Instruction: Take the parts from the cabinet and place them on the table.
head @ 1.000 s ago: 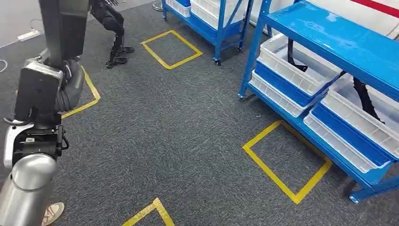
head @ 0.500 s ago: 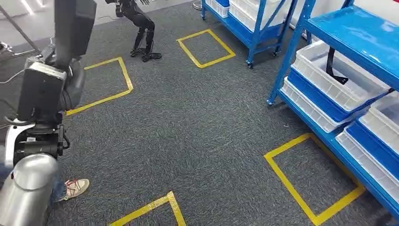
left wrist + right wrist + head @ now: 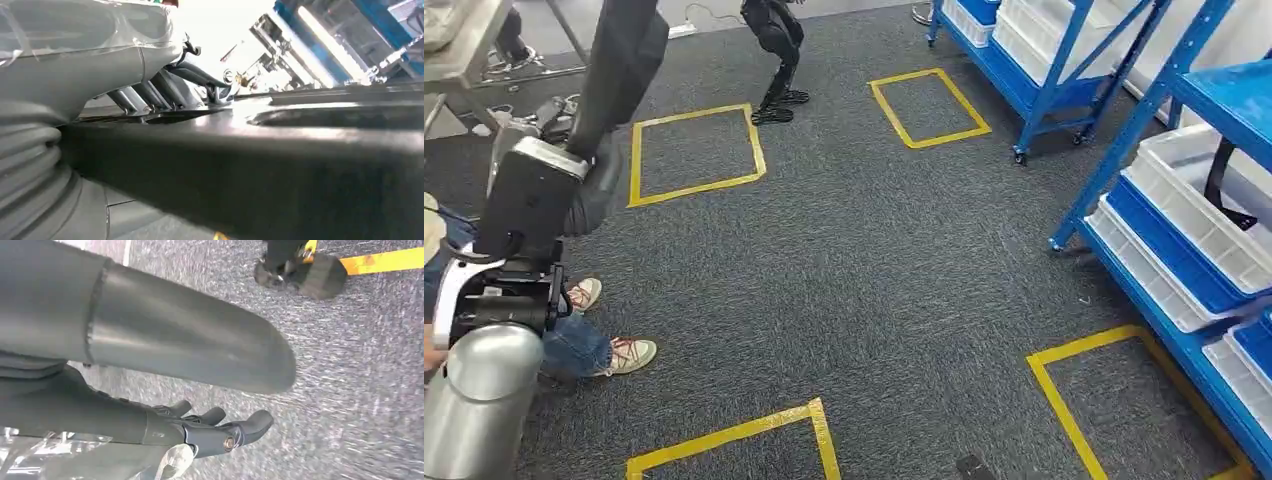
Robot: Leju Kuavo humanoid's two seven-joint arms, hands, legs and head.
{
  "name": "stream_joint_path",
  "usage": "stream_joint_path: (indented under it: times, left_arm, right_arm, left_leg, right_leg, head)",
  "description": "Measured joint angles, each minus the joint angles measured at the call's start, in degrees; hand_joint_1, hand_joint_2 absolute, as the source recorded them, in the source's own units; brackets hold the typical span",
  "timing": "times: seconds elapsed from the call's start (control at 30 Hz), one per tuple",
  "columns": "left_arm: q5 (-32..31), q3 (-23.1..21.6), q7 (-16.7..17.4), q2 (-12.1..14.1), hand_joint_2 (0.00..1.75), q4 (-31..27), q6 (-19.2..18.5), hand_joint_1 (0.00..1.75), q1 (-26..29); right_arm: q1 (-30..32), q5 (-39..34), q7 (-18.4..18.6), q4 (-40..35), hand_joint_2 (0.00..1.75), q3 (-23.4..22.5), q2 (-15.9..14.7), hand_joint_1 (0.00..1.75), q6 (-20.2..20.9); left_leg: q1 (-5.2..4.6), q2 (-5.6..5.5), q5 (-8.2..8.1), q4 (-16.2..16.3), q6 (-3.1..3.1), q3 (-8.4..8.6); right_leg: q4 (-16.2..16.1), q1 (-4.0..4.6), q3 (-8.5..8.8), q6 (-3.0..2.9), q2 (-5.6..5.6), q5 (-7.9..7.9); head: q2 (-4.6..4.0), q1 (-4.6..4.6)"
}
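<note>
While the long black part (image 3: 300, 165) lies gripped in the left hand (image 3: 165, 90) — fingers wrapped over its upper edge — it rides raised at the robot's left side, so the fetch looks done and the carry to the table (image 3: 454, 45), at the far left, remains. Hanging low over the carpet (image 3: 864, 270), the right hand (image 3: 200, 432) holds nothing, fingers loosely apart. Blue shelving (image 3: 1194, 190) with white bins (image 3: 1194, 215) edges the right; a person's shoes (image 3: 629, 353) stand just beside the left arm — the tightest spot, I judge.
</note>
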Motion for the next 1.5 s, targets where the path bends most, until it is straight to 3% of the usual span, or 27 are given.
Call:
stream_joint_path:
  times: [0.03,0.07,0.17,0.2,0.23,0.37,0.4,0.43,0.47,0.5,0.57,0.6,0.63,0.7,0.73,0.77,0.9,0.93,1.0,1.07,1.13,1.2,1.23,1.27,1.3,1.47,1.5]
  left_arm:
    - [1.75,-0.17,-0.46,-0.06,1.75,0.0,-1.07,1.75,0.01]
    - [2.64,-0.33,-0.61,-0.06,1.75,0.0,-1.57,1.75,-0.03]
    - [4.36,-0.7,-0.59,-0.09,1.75,0.0,-2.36,1.75,-0.38]
    - [4.61,-0.83,-0.59,-0.11,1.75,-0.02,-2.44,1.75,-0.91]
    - [4.65,-0.85,-0.61,-0.11,1.75,-0.02,-2.44,1.75,-1.16]
    - [4.91,-1.27,-0.59,-0.13,1.75,-0.13,-2.62,1.75,-1.46]
    - [5.08,-1.25,-0.59,-0.04,1.75,-0.13,-2.62,1.75,-1.43]
    - [5.28,-1.22,-0.57,0.07,1.75,-0.15,-2.6,1.75,-1.58]
    - [5.42,-1.25,-0.59,0.07,1.75,-0.15,-2.58,1.75,-1.69]
    - [5.61,-1.31,-0.59,0.07,1.75,-0.15,-2.49,1.75,-1.69]
    - [5.7,-1.33,-0.59,0.09,1.75,-0.15,-2.42,1.75,-1.3]
    - [5.68,-1.33,-0.59,0.09,1.75,-0.15,-2.42,1.75,-1.12]
    - [5.7,-1.33,-0.61,0.11,1.75,-0.15,-2.42,1.75,-1.05]
    - [5.7,-1.27,-0.65,0.11,1.75,-0.15,-2.31,1.75,-1.11]
    - [5.7,-1.22,-0.72,0.11,1.75,-0.17,-2.2,1.75,-1.18]
    - [5.7,-1.11,-0.94,0.13,1.75,-0.17,-1.98,1.75,-1.07]
    - [5.81,-0.96,-1.57,0.22,1.75,-0.17,-1.39,1.75,-1.1]
    - [5.81,-0.83,-1.57,0.24,1.75,-0.24,-1.39,1.75,-1.04]
    - [5.79,-0.85,-1.62,0.31,1.75,-0.39,-1.29,1.75,-1.25]
    - [5.87,-1.03,-1.62,0.26,1.75,-0.39,-1.29,1.75,-0.95]
    - [5.96,-1.07,-1.64,0.26,1.75,-0.39,-1.29,1.75,-0.78]
    - [6.29,-1.07,-1.7,0.26,1.75,-0.39,-1.29,1.75,-0.86]
    - [6.71,-1.14,-1.86,0.24,1.75,-0.39,-1.29,1.75,-0.97]
    - [6.92,-1.16,-2.16,0.24,1.75,-0.39,-1.29,1.75,-1.15]
    - [7.05,-1.16,-2.34,0.24,1.75,-0.39,-1.27,1.75,-1.3]
    - [7.64,-1.27,-2.64,0.29,1.75,-0.33,-1.26,1.75,-1.69]
    - [7.65,-1.22,-2.62,0.31,1.75,-0.33,-1.24,1.75,-1.85]
  right_arm:
    - [0.04,0.11,-0.07,0.0,0.0,0.0,-0.09,0.0,0.13]
    - [0.07,0.15,-0.09,0.0,0.0,0.0,-0.11,0.0,0.26]
    - [0.23,0.15,-0.15,-0.04,0.0,0.02,-0.07,0.0,0.31]
    - [0.5,0.13,-0.15,-0.04,0.0,0.02,-0.07,0.0,0.29]
    - [0.83,0.15,-0.15,-0.04,0.0,0.02,0.09,0.0,0.31]
    - [0.71,-0.02,-0.48,-0.07,0.0,0.0,0.59,0.0,1.16]
    - [0.76,-0.02,-0.7,-0.05,0.0,0.0,0.68,0.0,1.25]
    - [0.83,-0.02,-0.77,-0.07,0.0,0.0,0.68,0.0,1.25]
    - [1.03,-0.04,-0.96,-0.07,0.0,0.0,0.68,0.0,1.25]
    - [1.26,-0.06,-1.22,-0.05,0.0,0.0,0.7,0.0,1.25]
    - [1.43,-0.07,-1.44,-0.04,0.0,0.0,0.7,0.0,1.31]
    - [1.45,-0.07,-1.53,-0.07,0.0,0.0,0.72,0.0,1.31]
    - [1.44,-0.07,-1.57,-0.07,0.0,0.0,0.77,0.0,1.33]
    - [1.28,-0.04,-1.68,-0.07,0.0,0.0,1.03,0.0,1.46]
    - [1.22,-0.05,-1.68,-0.07,0.0,0.0,1.07,0.0,1.49]
    - [1.28,-0.02,-1.66,-0.07,0.0,0.0,1.09,0.0,1.51]
    - [1.4,-0.07,-1.51,-0.07,0.0,-0.02,1.38,0.0,1.88]
    - [1.39,-0.07,-1.51,-0.09,0.0,-0.02,1.42,0.0,2.03]
    - [1.89,-0.13,-1.66,-0.09,0.0,-0.02,1.42,0.0,2.16]
    - [2.33,-0.13,-1.62,-0.09,0.0,-0.02,1.42,0.0,2.27]
    - [2.57,-0.37,-1.66,-0.09,0.0,-0.02,1.44,0.0,2.49]
    - [2.68,-0.37,-1.66,-0.09,0.0,-0.02,1.51,0.0,3.04]
    - [2.72,-0.39,-1.66,-0.09,0.0,-0.02,1.51,0.0,3.3]
    - [2.78,-0.39,-1.7,-0.11,0.0,-0.02,1.51,0.0,3.48]
    - [3.07,-0.39,-1.75,-0.09,0.0,-0.02,1.64,0.0,3.63]
    - [2.5,-0.44,-2.1,-0.17,0.0,-0.07,2.21,0.0,4.09]
    - [2.48,-0.4,-2.08,-0.17,0.0,-0.09,2.06,0.0,4.09]
  left_leg:
    - [0.0,-1.09,0.01,0.04,0.0,-0.01]
    - [0.0,-1.8,0.01,0.04,0.0,0.0]
    - [0.24,-4.18,-0.05,0.31,-0.12,0.16]
    - [0.5,-5.31,-0.35,0.89,-0.61,0.0]
    - [0.41,-5.97,-0.43,1.03,-1.06,-0.69]
    - [0.92,-8.38,0.25,1.21,-2.09,-1.61]
    - [1.01,-7.59,-0.14,1.61,-2.28,-1.98]
    - [0.41,-3.64,-1.51,3.61,-2.34,-2.88]
    - [0.29,-1.89,-2.97,6.14,-2.46,-4.06]
    - [0.32,-0.3,-6.4,13.75,-2.54,-7.38]
    - [0.3,-0.03,-9.28,22.43,-2.42,-11.28]
    - [0.29,-0.03,-9.1,22.91,-2.33,-11.45]
    - [0.22,-0.02,-8.25,21.29,-2.18,-10.59]
    - [-0.21,0.86,-3.57,9.89,-1.45,-4.32]
    - [-0.7,3.05,-1.35,3.36,-0.88,-0.65]
    - [-1.47,5.72,-2.35,1.93,-0.43,0.0]
    - [-1.82,3.31,-1.39,1.09,-0.04,-0.33]
    - [-1.05,2.53,-0.91,0.26,0.36,0.63]
    - [-0.73,1.43,-0.57,0.1,0.74,0.81]
    - [-0.75,-0.06,-0.56,0.09,0.87,0.73]
    - [-0.77,-1.57,-0.54,0.12,0.9,0.66]
    - [-0.6,-3.34,-0.57,0.28,0.85,0.76]
    - [-0.44,-4.2,-0.64,0.46,0.74,0.82]
    - [-0.24,-5.08,-0.92,0.94,0.32,0.74]
    - [-0.21,-5.59,-1.06,1.08,-0.04,0.31]
    - [0.12,-7.56,-0.7,1.36,-1.3,-1.02]
    - [-0.31,-3.29,-1.77,2.81,-1.53,-1.46]
  right_leg:
    - [5.9,-0.03,-3.02,0.09,0.17,-1.68]
    - [6.85,-0.08,-3.75,0.08,0.18,-1.36]
    - [-4.08,-0.79,0.77,0.32,0.81,5.67]
    - [-12.15,-1.7,4.27,0.87,3.69,9.13]
    - [-12.57,-2.08,4.85,1.44,7.15,8.01]
    - [-12.35,-1.09,4.45,0.3,3.93,8.28]
    - [-12.75,-1.37,4.52,-0.46,2.71,8.39]
    - [-12.72,-1.16,4.49,-0.89,2.03,8.57]
    - [-12.72,-1.03,4.42,-1.14,1.55,8.57]
    - [-12.71,-0.72,4.33,-1.34,0.48,8.58]
    - [-12.71,-0.42,4.22,-1.41,-1.11,8.53]
    - [-12.71,-0.3,4.22,-1.48,-1.79,8.49]
    - [-12.71,-0.22,4.26,-1.54,-2.39,8.44]
    - [-12.71,0.0,4.46,-1.64,-3.95,8.32]
    - [-12.72,0.05,4.69,-1.65,-4.62,8.24]
    - [-13.11,0.1,4.78,-1.55,-5.17,8.27]
    - [-13.61,0.07,5.33,-0.74,-7.73,8.39]
    - [-13.51,0.28,5.27,-0.26,-7.66,7.87]
    - [-8.39,-0.34,3.46,0.06,-1.22,4.59]
    - [1.44,-0.37,-1.41,0.29,0.32,0.36]
    - [6.98,-0.37,-4.54,0.39,0.35,-0.76]
    - [2.05,-0.61,-2.62,0.47,0.4,3.25]
    - [-3.54,-0.8,-0.03,0.57,0.72,6.3]
    - [-10.89,-1.24,3.44,0.81,2.43,9.77]
    - [-12.59,-1.63,4.35,1.02,5.64,8.6]
    - [-12.72,-1.14,3.82,-0.57,2.31,9.19]
    - [-12.8,-1.04,3.86,-0.91,1.75,9.29]
  head:
    - [0.0,0.0]
    - [0.0,0.0]
    - [0.0,0.06]
    - [0.0,0.07]
    - [0.0,0.11]
    - [0.0,-0.11]
    - [0.0,-0.13]
    - [0.0,-0.28]
    - [0.0,-0.31]
    - [0.0,-0.31]
    - [0.0,-0.33]
    - [0.0,-0.31]
    - [0.0,-0.31]
    - [0.0,-0.31]
    - [0.0,-0.31]
    - [0.0,-0.28]
    - [0.0,-0.52]
    - [0.0,-0.5]
    - [0.0,-0.44]
    - [0.0,-0.37]
    - [0.0,-0.37]
    - [0.0,-0.39]
    - [0.0,-0.37]
    - [0.0,-0.37]
    - [0.0,-0.39]
    - [0.0,-0.39]
    - [0.0,-0.52]
